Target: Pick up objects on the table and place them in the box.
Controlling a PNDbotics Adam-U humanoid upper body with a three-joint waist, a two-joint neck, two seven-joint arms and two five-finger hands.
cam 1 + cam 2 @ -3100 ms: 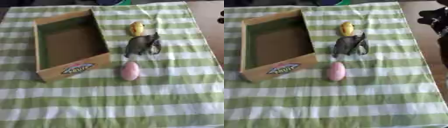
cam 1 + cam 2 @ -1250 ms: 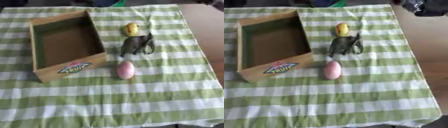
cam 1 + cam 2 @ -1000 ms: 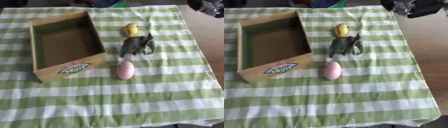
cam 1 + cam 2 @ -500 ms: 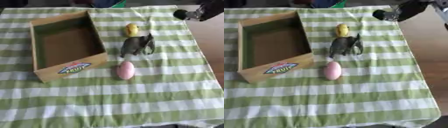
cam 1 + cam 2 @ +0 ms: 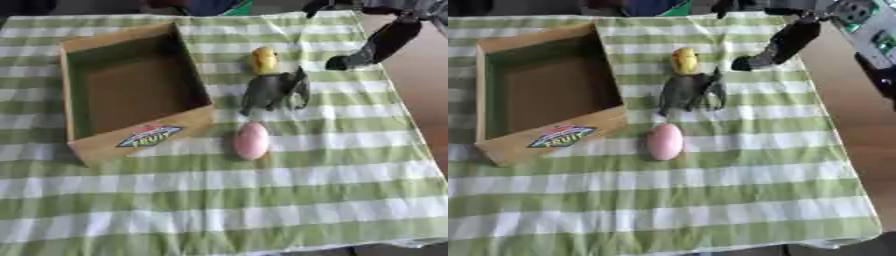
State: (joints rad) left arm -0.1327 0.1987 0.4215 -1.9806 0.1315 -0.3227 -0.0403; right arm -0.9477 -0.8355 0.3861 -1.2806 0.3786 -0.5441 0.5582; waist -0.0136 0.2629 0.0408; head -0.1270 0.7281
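One box sits at the left of the desk: an open-topped cardboard carton with straight tan walls, a brown floor, nothing visible inside, and a colourful label reading FRUIT on its near wall. It lies slightly askew on a green-and-white striped cloth that covers nearly the whole desk top.

Three loose things lie in a short column just right of the box, none inside it. Farthest back is one small yellow rounded thing. Just in front of it, touching or nearly so, is one dark grey animal figure with legs, its surface dull. Nearest the front is one smooth pink egg shape, lying close to the box's near right corner and apart from the grey figure.

The near half of the cloth is bare stripes with wide free room; its front hem hangs at the desk's near edge. To the right of the three things a broad band of cloth is open, then a strip of bare brown desk runs along the right edge.

One hand shows: the right hand, black, comes in from the upper right, over the cloth to the right of the yellow thing and apart from it. It holds nothing; whether its fingers are straight or curled I cannot tell.
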